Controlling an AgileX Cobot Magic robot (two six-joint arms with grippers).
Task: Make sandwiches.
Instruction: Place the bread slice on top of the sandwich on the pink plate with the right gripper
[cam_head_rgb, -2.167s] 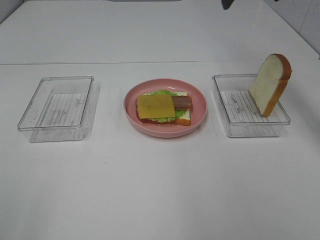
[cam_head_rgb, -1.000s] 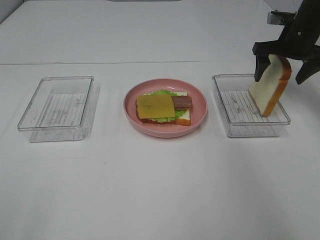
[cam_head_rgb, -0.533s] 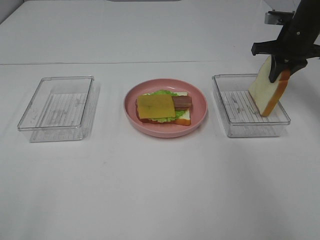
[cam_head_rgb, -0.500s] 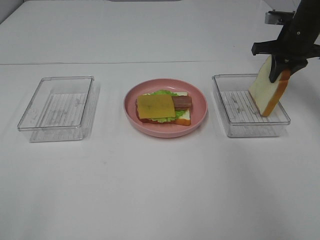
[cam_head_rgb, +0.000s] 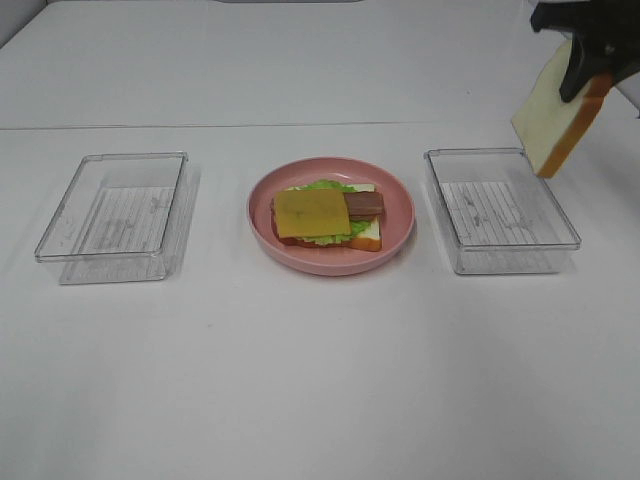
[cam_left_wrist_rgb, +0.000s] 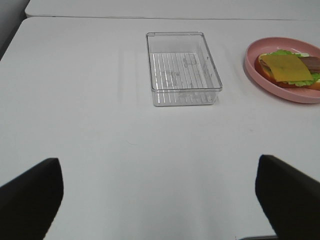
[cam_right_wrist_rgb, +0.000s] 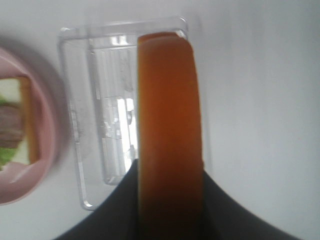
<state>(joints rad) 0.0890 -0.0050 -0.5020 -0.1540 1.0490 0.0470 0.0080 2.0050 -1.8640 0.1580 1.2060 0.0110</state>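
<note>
On the pink plate (cam_head_rgb: 400, 215) lies the open sandwich: bread (cam_head_rgb: 368, 235), green lettuce (cam_head_rgb: 322, 186), bacon (cam_head_rgb: 365, 204) and a yellow cheese slice (cam_head_rgb: 312, 212) on top. My right gripper (cam_head_rgb: 588, 62) is shut on a second bread slice (cam_head_rgb: 555, 118), holding it in the air above the right clear box (cam_head_rgb: 500, 211). The right wrist view shows that slice's orange crust (cam_right_wrist_rgb: 169, 125) edge-on between the jaws. My left gripper's fingertips (cam_left_wrist_rgb: 30, 192) stand wide apart, open and empty, near the table's front, far from the plate (cam_left_wrist_rgb: 260, 70).
An empty clear box (cam_head_rgb: 115, 215) sits left of the plate, also seen from the left wrist as the ribbed box (cam_left_wrist_rgb: 181, 67). The right box stands empty under the raised slice. A table seam runs behind the boxes.
My right gripper closed on the bread slice that leaned in the right box and lifted it up out of the box. The left arm has not moved.
</note>
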